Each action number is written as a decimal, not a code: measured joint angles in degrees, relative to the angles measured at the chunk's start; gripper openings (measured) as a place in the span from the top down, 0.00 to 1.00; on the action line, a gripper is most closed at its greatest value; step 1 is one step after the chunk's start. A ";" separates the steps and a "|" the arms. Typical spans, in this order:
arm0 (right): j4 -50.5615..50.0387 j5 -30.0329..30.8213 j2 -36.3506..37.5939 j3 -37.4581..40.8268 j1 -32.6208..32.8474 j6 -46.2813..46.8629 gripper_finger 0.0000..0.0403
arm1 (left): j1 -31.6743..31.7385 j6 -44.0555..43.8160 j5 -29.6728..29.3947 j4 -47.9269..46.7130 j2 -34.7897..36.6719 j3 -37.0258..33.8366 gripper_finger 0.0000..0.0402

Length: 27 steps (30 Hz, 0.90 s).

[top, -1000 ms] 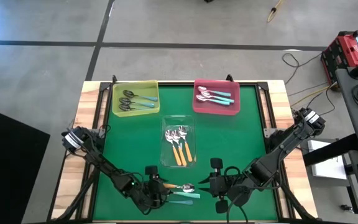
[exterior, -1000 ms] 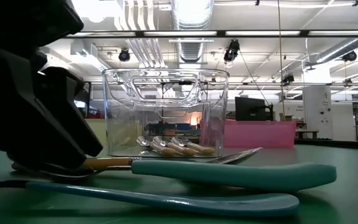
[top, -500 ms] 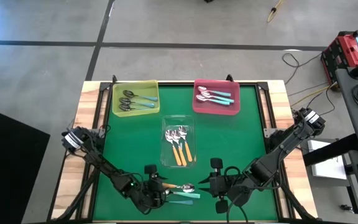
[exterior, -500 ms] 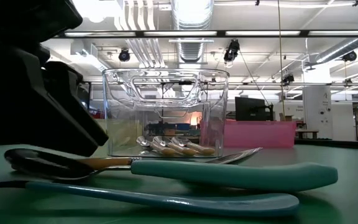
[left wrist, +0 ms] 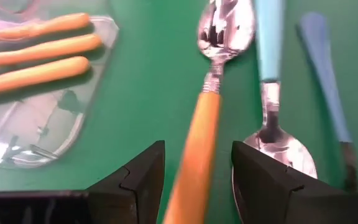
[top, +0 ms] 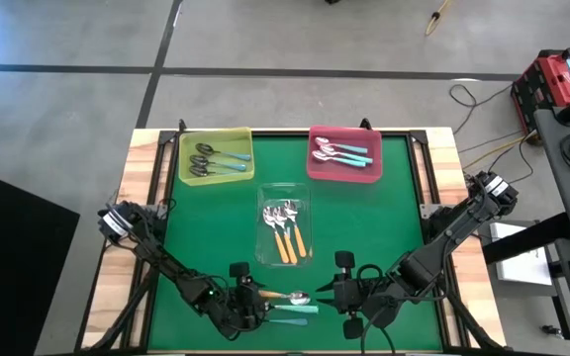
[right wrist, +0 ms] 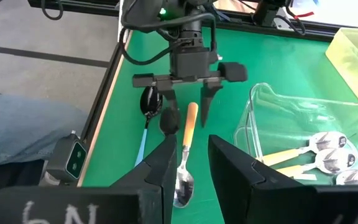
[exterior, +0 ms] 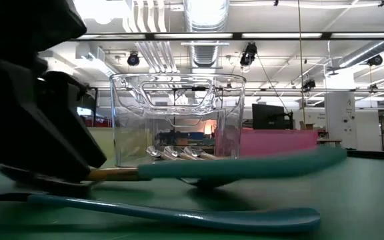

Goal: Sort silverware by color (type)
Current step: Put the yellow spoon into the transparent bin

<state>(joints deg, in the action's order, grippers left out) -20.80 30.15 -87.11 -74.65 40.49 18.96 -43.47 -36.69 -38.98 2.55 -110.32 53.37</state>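
Note:
Three spoons lie at the table's near edge: an orange-handled one (left wrist: 197, 155), a teal-handled silver one (left wrist: 269, 56) and a blue-handled dark one (left wrist: 322, 68). My left gripper (left wrist: 197, 149) is low over them and open, with a finger on each side of the orange handle (right wrist: 190, 124) and a gap showing on both sides. My right gripper (right wrist: 192, 142) hovers open to the right of them (top: 338, 295), holding nothing. More spoons lie in the yellow tray (top: 188, 176), the pink tray (top: 317, 170) and the clear tray (top: 263, 247). My left gripper has one fingertip (left wrist: 253, 171) down on the bowl (left wrist: 286, 149) of the teal-handled spoon, slanting down from the table's left. The bowl stays on the table. The spoon is tipped, its teal handle (exterior: 259, 165) standing up off the cloth.
The clear tray (exterior: 122, 127) stands just beyond the loose spoons, toward the table's middle. The yellow and pink trays sit along the far edge. Green cloth lies bare on either side of the clear tray. A person's leg in jeans (right wrist: 23, 134) is beside the table's near edge.
The teal-handled spoon has tipped: its handle end has come up off the table while its bowl end stays down under my left gripper. The orange-handled spoon and the blue-handled spoon lie where they were.

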 joint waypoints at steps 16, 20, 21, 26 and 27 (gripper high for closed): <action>0.00 0.00 0.00 0.00 0.00 0.07 0.79 | 0.09 0.37 -2.10 -0.16 -0.16 0.54 0.58; -0.01 0.00 0.00 0.00 0.00 0.02 0.79 | 0.45 0.39 -2.10 -0.48 -0.90 0.50 0.58; 0.00 0.00 0.00 0.00 -0.01 0.01 0.79 | 0.49 0.39 -2.11 -0.50 -0.96 0.50 0.58; 0.00 0.00 0.00 0.00 -0.02 0.02 0.79 | 0.70 0.57 -2.42 -0.35 -1.88 0.47 0.58; 0.01 0.00 0.00 0.00 0.00 0.00 0.79 | 0.70 0.55 -2.51 -0.16 -2.10 0.47 0.58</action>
<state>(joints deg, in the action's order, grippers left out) -20.78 30.15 -87.11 -74.65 40.49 18.96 -42.76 -36.13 -41.49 2.39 -112.42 53.84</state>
